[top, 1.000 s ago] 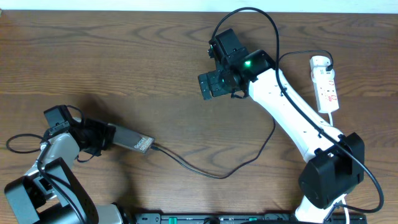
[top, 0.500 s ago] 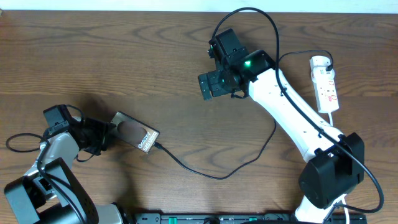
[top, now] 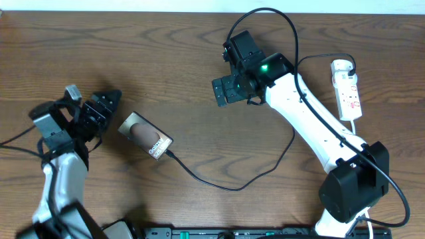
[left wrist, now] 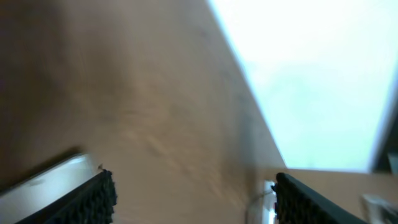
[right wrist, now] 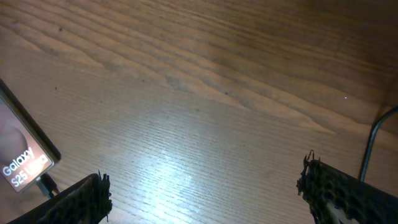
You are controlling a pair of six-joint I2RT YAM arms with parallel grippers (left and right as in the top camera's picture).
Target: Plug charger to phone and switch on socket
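— Fingers of the left gripper (top: 105, 111) stand wide apart and empty, raised well above the table, off beyond one end of the phone (top: 145, 135). The phone lies flat toward the left edge of the table, its sticker end facing the middle.

— And the right gripper (top: 224, 91)?

— Spread as well, holding nothing, over the table's middle and nearer the far edge. The charger (top: 219, 187) looks seated in the phone's sticker end. Its cable sags toward the near edge, then climbs past the right arm.

— So I'd say what's left is the socket (top: 348, 91), by the right edge near the far corner. What worries you?

— Two things. The cable runs close to the right arm, so a sweep toward the socket could hook it and tug the tip out, or drag the phone along. And the left fingers are up clear of the phone, but a careless swing back down would knock it.

— The switch itself?

— Too small to pick out. A sideways push might just slide the strip toward the edge, so it wants pressing straight down.
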